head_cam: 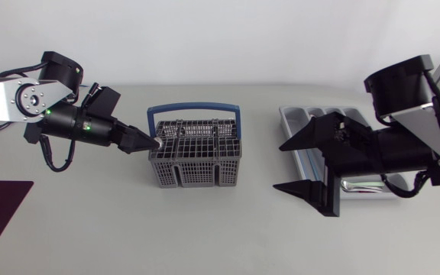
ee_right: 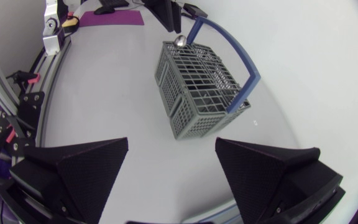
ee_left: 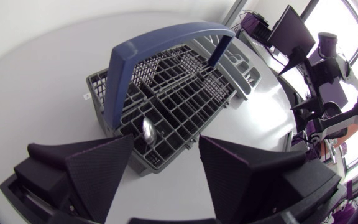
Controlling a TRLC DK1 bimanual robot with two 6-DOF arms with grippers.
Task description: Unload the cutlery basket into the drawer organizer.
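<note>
Mid-frame, cutlery basket (head_cam: 197, 156): grey grid with a blue handle (head_cam: 195, 111), standing on the table (head_cam: 205, 237) at the centre of the head view.
Spoon (ee_left: 148, 129): the only piece I can make out, standing bowl-up in the compartment at the basket's left end.
Left gripper (head_cam: 150, 142): left of centre at the basket's left rim, with its fingers spread. The spoon is just ahead of the gap and nothing is gripped.
Right gripper (head_cam: 279, 166): right of centre, fingers wide apart and empty.
Drawer organizer (head_cam: 290, 114): upper right of centre, mostly hidden under the right arm, so its contents are hard to tell.
Step in hand: likely the approach to grasp the spoon.
Next move: probably bracket the spoon's bowl or neck, close, and lift straight up clear of the grid and handle. The carry then goes across to the organizer, where the right arm may be in the way.
</note>
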